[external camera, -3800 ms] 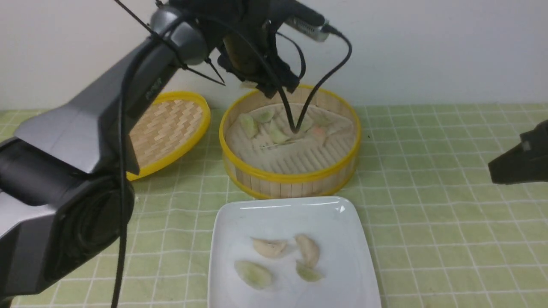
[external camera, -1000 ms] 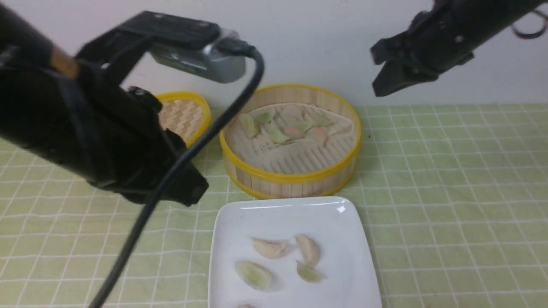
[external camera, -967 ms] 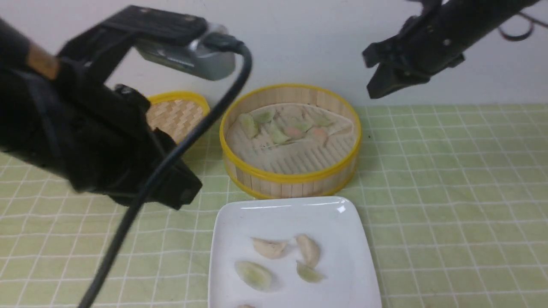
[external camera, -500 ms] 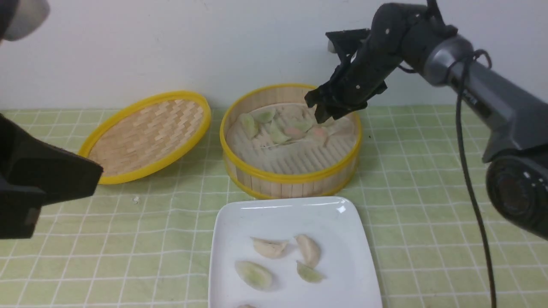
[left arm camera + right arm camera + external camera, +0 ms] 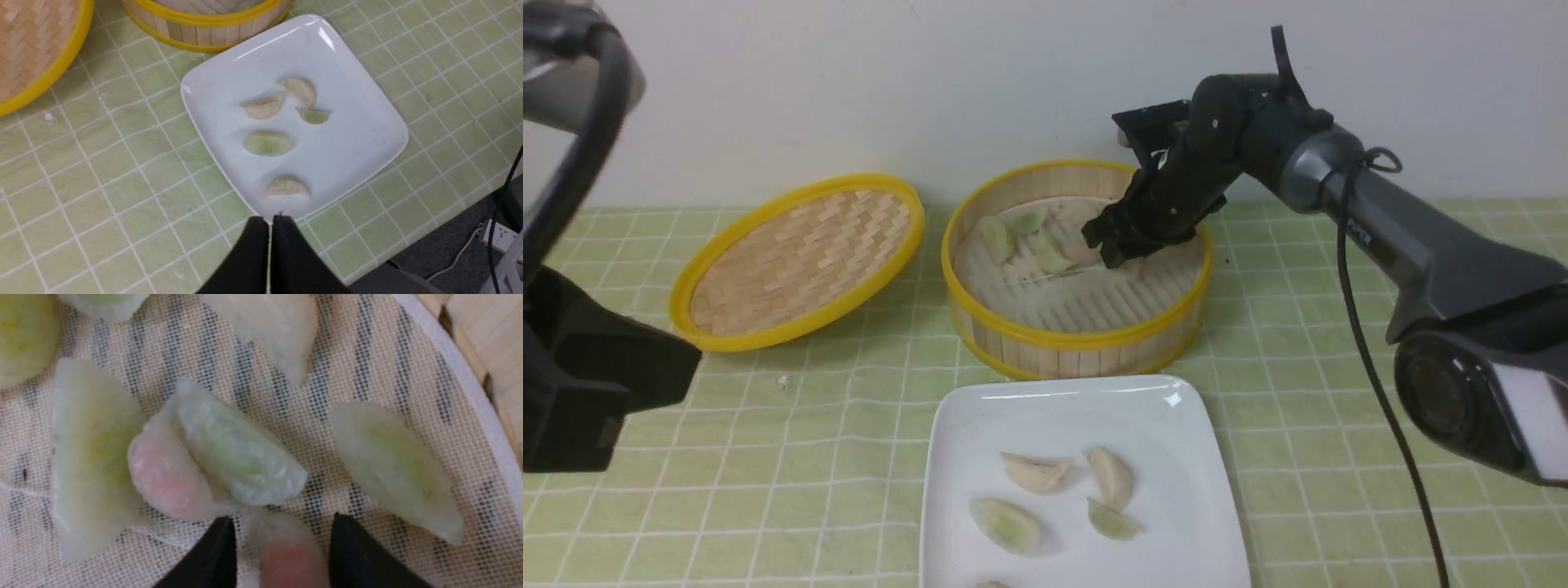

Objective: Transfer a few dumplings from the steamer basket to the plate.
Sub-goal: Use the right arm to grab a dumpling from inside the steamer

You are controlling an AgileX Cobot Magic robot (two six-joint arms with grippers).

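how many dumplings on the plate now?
5 on the plate: two cream dumplings mid-plate, a small green one beside them, a larger green one, a cream one at the robot-side edge.

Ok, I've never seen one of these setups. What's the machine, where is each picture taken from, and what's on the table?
It is a robot with two arms, each ending in a two-fingered hand. The wide picture looks forward from between the arms; the other two come from cameras on each wrist. On the green checked tablecloth sit a bamboo steamer basket, its woven lid beside it, and a white square plate carrying five dumplings. The left hand is shut and empty, held above the table left of the plate. The right hand reaches into the basket, its fingers apart on either side of a pinkish dumpling, not yet clearly pinching it.
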